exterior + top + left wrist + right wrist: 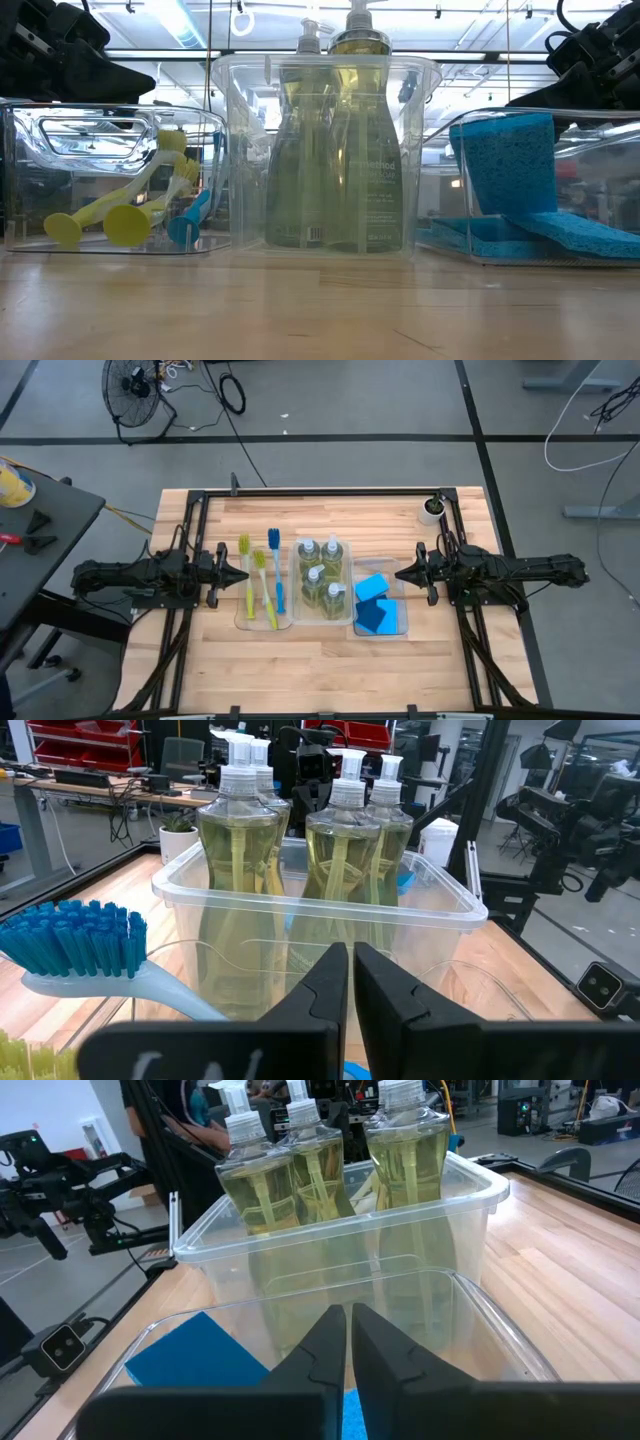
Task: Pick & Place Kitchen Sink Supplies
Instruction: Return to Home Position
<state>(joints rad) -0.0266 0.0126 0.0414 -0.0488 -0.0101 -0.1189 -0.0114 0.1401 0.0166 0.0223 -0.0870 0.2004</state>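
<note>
Several clear pump bottles of yellow-green soap [322,572] stand upright in the middle clear tray [322,618]. Three dish brushes [260,575], two yellow-green and one blue, lie in the left tray [110,160]. Blue sponges [372,603] sit in the right tray [400,622], one leaning upright [515,160]. My left gripper [243,575] hangs shut at the table's left, over the brush tray's left edge. My right gripper [399,573] hangs shut at the right, above the sponge tray's right edge. Both point level toward the bottles.
A small white round pot with a green plant [432,510] stands at the table's far right corner. A black frame [300,491] runs along the table's edges. Bare wood lies along the near edge [320,670] and the far edge.
</note>
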